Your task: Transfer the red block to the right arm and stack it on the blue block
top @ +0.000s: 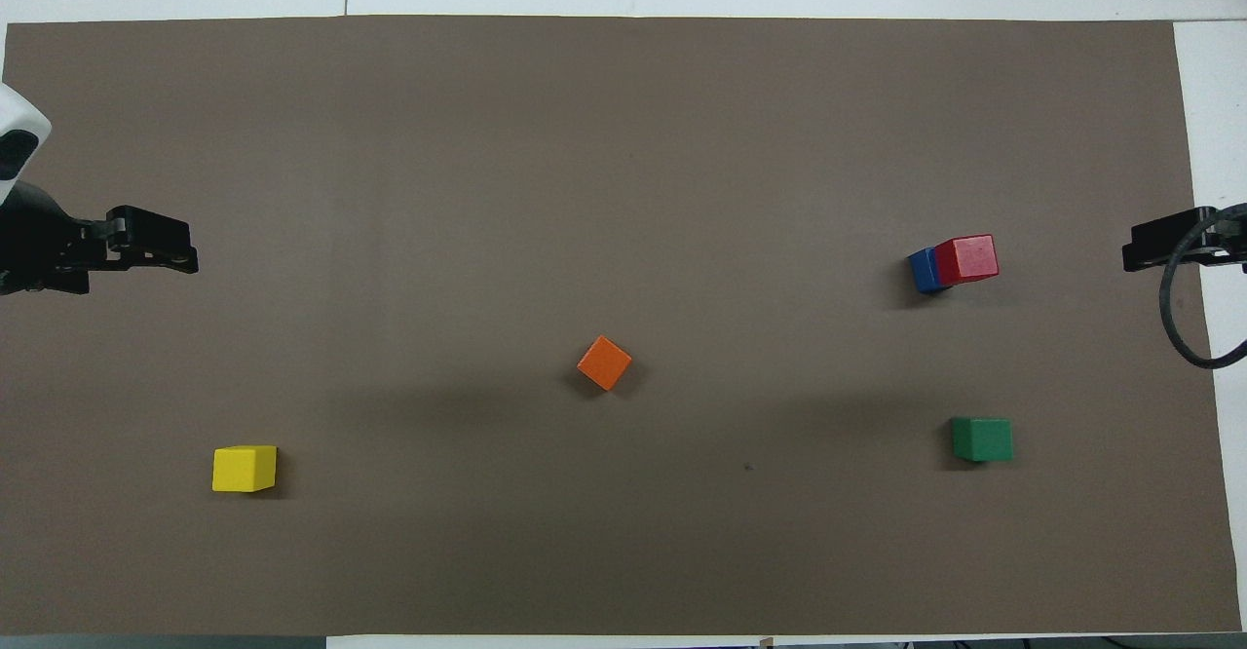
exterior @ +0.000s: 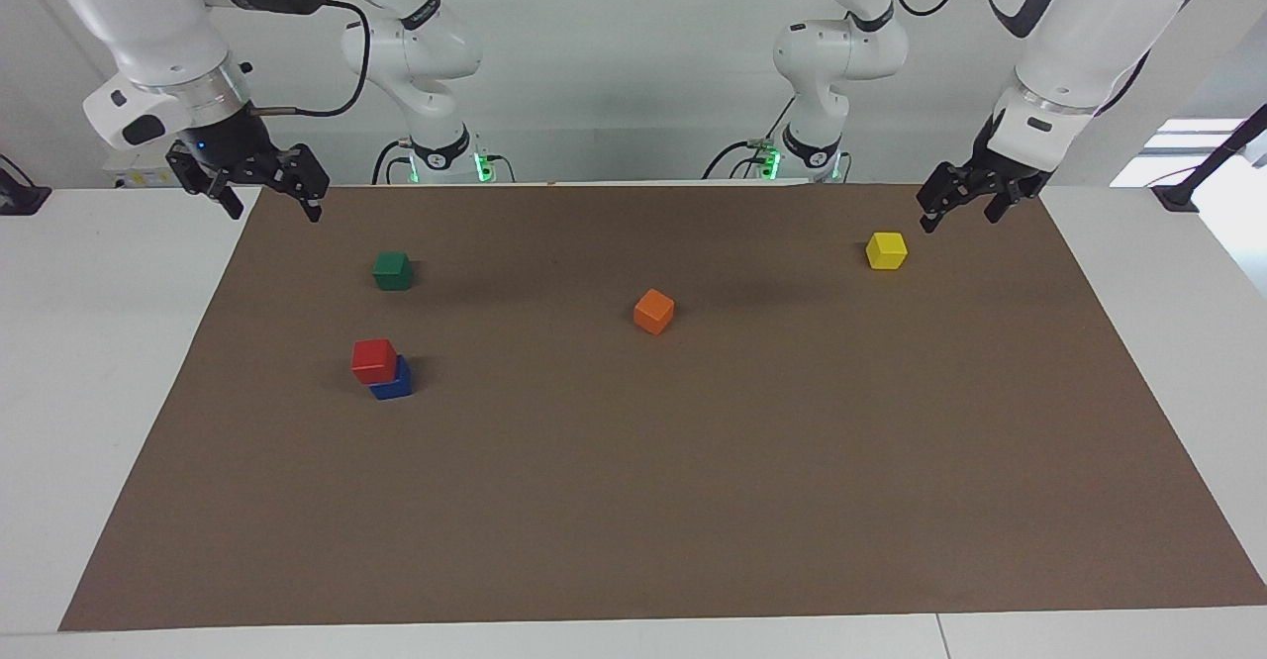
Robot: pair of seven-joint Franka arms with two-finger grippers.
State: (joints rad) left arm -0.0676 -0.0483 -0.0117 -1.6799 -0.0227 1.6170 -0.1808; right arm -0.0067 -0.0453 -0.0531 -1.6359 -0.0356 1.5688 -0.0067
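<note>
The red block (exterior: 373, 359) sits on top of the blue block (exterior: 394, 381), shifted a little off its middle, at the right arm's end of the brown mat; both also show in the overhead view, red (top: 967, 258) and blue (top: 924, 270). My right gripper (exterior: 274, 204), with its blue light, is open and empty, raised over the mat's short edge at its own end, well apart from the stack; it also shows in the overhead view (top: 1159, 246). My left gripper (exterior: 958, 214) is open and empty, raised over the mat's edge beside the yellow cube; it also shows in the overhead view (top: 151, 249).
A green cube (exterior: 392, 270) lies nearer to the robots than the stack. An orange cube (exterior: 653, 311) lies mid-mat. A yellow cube (exterior: 886, 250) lies at the left arm's end. The brown mat (exterior: 693, 501) covers most of the white table.
</note>
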